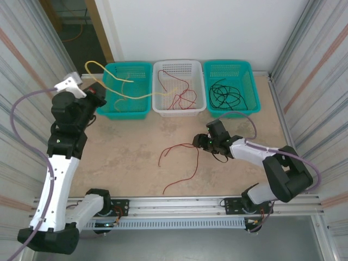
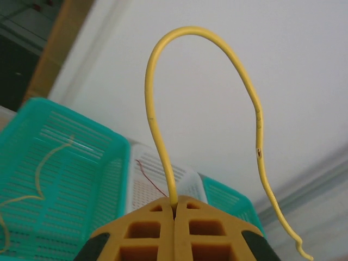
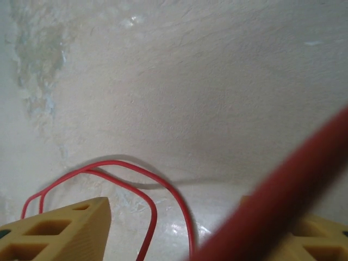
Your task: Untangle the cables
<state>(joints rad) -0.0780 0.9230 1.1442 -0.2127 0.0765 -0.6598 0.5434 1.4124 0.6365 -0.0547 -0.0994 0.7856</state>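
On the left, hovering high beside the left teal basket (image 1: 126, 111), clenching the left gripper (image 2: 174, 209) completely, jaws meeting with no gap and pinching the yellow cable (image 2: 190, 30) right in the seam

Arching up from that pinch in the left wrist view, curving over and drooping down to the right; in the top view, trailing across the left teal basket toward the white basket (image 1: 179, 111)

Lying inside the white basket, a red strand (image 1: 182, 98) in loose loops; coiling inside the right teal basket (image 1: 231, 111), a black cable (image 1: 225, 95)

Toward the right, reaching low over the table (image 1: 125, 157), holding the right gripper (image 1: 200, 142) with jaws spread wide and gripping nothing

Sprawling on the table from just beside that gripper out to the left and down toward the near edge, a red cable (image 1: 176, 145); in the right wrist view, looping on the surface between the two parted fingers, with one blurred stretch crossing close in front of the right finger (image 3: 321, 234), contact there being impossible to tell
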